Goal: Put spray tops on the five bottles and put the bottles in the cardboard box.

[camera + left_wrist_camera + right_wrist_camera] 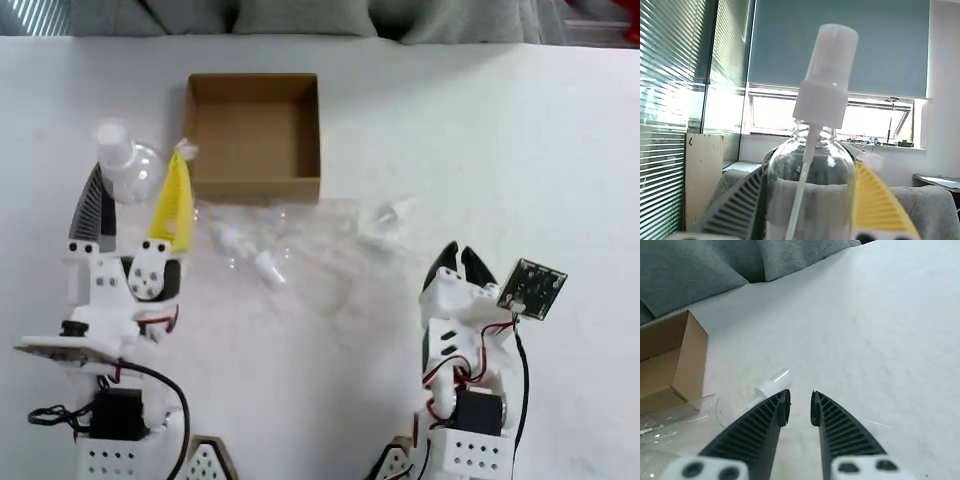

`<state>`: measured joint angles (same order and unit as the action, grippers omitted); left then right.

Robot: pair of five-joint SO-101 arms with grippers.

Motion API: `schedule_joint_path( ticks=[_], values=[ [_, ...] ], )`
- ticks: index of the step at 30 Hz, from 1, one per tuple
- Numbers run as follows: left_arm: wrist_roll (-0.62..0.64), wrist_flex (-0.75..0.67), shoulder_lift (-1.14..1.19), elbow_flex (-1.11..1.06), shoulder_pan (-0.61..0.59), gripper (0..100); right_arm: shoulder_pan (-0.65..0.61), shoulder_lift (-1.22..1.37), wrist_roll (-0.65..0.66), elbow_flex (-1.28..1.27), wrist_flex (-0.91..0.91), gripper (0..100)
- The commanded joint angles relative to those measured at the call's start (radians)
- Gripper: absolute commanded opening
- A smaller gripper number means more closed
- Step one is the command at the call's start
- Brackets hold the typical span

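The cardboard box [255, 187] stands open and looks empty inside. Just beside it, the left gripper [140, 165] clasps an upright clear bottle [810, 175] with a white spray top [827, 75] on its neck. More clear bottles [300, 235] lie before the box, too faint to count. The right gripper [799, 405], fingers slightly apart, holds nothing.

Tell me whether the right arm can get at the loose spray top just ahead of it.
Probably yes. The spray top lies on bare table just beyond the right tool, jaws slightly apart, nothing between them.
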<state>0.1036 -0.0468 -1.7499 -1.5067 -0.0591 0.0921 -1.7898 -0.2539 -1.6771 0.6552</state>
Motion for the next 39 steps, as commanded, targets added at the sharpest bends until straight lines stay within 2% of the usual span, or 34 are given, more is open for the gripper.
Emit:
schedule_joint_path(
  ticks=[1, 5, 18, 28, 39],
  values=[
    [-0.008, 0.002, -0.019, 0.091, -0.010, 11, 0.012, -0.013, 0.012, -0.008, 0.002, 5.7],
    [-0.041, 0.000, 0.081, 0.181, -0.007, 11, 0.012, -0.013, 0.012, -0.009, 0.004, 5.7],
    [-0.051, -0.015, 0.737, 0.594, -0.005, 11, 0.012, -0.012, 0.012, -0.012, 0.005, 5.0],
    [-0.049, -0.330, 1.268, 0.758, -0.004, 11, 0.007, -0.012, 0.012, -0.012, 0.005, 4.8],
    [-0.048, -0.496, 1.845, 1.102, -0.004, 11, 0.005, -0.012, 0.012, -0.012, 0.005, 4.8]
  ],
)
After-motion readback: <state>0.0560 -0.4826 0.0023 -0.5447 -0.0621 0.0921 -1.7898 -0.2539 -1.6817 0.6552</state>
